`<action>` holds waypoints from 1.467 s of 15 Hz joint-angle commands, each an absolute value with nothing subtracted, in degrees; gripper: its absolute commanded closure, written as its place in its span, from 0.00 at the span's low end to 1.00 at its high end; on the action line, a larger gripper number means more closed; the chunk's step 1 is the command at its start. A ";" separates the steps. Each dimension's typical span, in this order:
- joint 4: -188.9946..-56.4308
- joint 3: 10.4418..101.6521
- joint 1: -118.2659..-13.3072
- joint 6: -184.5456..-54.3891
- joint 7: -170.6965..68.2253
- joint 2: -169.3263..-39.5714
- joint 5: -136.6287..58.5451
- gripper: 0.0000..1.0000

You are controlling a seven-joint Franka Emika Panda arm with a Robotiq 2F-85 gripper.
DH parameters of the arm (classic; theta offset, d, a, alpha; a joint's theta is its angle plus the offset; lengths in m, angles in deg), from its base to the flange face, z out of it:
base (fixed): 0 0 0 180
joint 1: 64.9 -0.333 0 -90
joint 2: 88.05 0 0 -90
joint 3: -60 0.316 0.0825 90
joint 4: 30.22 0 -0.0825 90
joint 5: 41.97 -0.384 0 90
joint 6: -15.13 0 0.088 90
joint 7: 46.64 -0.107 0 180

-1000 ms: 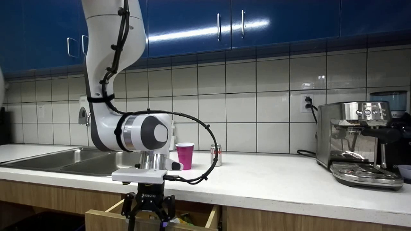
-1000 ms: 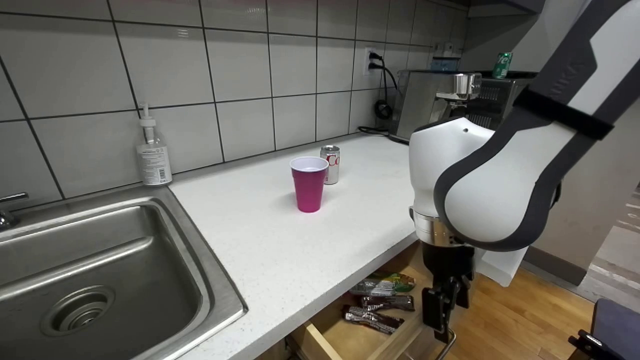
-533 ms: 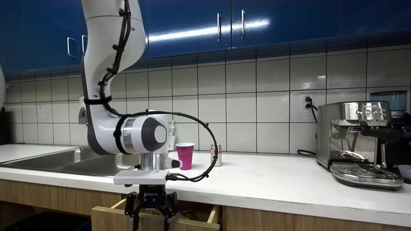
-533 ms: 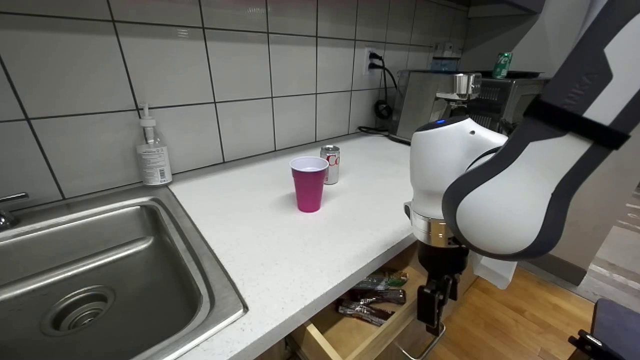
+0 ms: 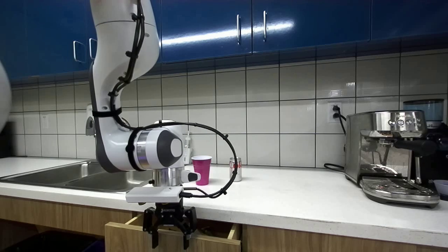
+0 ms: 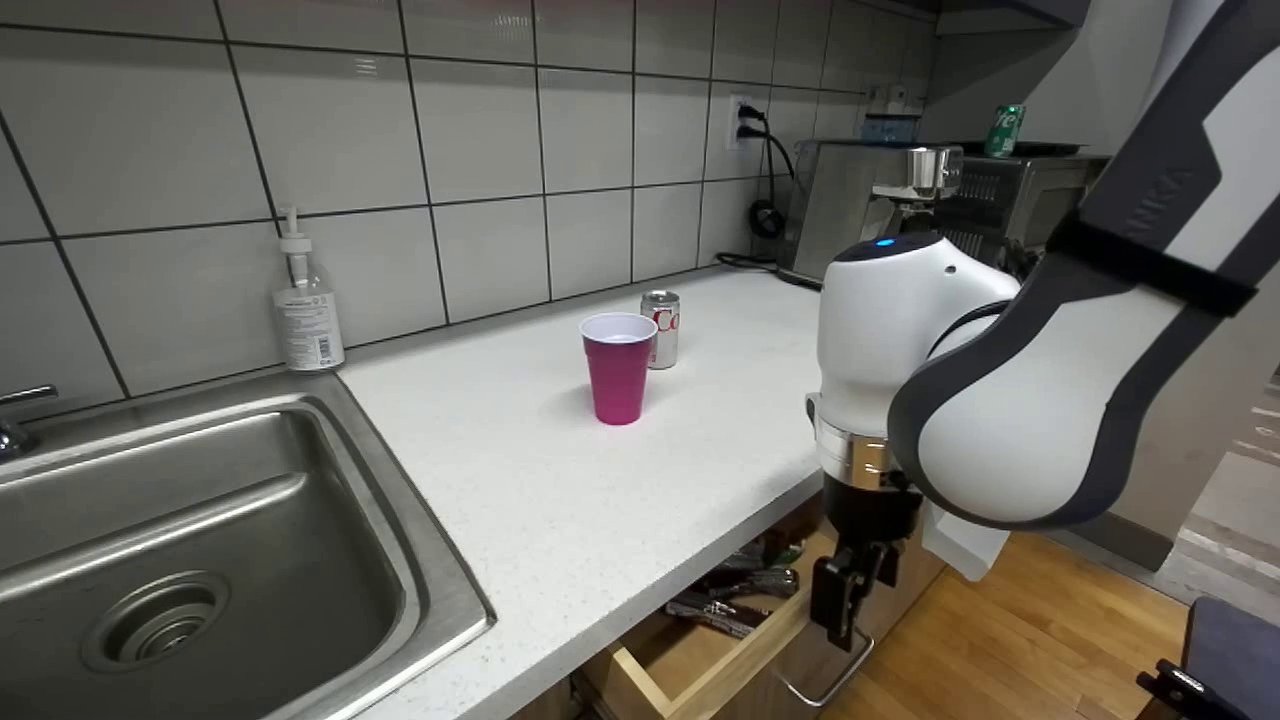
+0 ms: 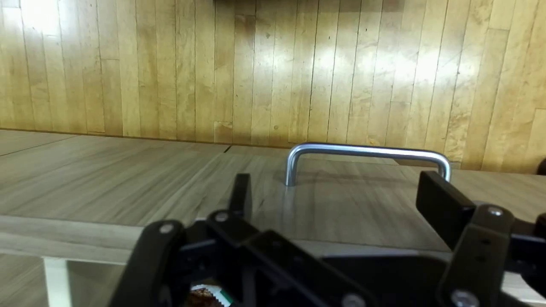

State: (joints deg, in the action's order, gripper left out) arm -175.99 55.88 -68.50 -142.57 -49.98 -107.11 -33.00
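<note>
My black gripper (image 5: 170, 244) points downward at the front of a partly open wooden drawer (image 5: 122, 238), below the counter edge. Its fingers (image 7: 242, 194) stand wide apart with nothing between them. In the wrist view, the drawer's metal handle (image 7: 371, 151) lies just beyond the fingertips, its right end partly behind one finger. An exterior view shows the gripper (image 6: 840, 605) close against the outer side of the drawer front; I cannot tell whether it touches. Inside the drawer lie several wrapped snacks (image 6: 720, 610), partly hidden by the countertop. A wrapper corner (image 7: 209, 294) shows below the gripper.
A pink cup (image 6: 617, 380) and a silver can (image 6: 664, 335) stand on the white counter (image 6: 520, 480). The sink (image 6: 420, 600) and a soap bottle (image 6: 308, 325) are beside them. An espresso machine (image 5: 388, 154) stands further along the counter.
The drawer has slid inward, and more of its snacks are covered by the counter. My gripper has moved the same way along with the drawer front, its fingers staying apart.
</note>
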 commanded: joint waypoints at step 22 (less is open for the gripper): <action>-161.62 52.41 -72.78 -143.67 -64.30 -115.86 -34.71 0.00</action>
State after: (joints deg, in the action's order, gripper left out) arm -166.04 52.90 -72.13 -142.59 -62.91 -113.18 -34.00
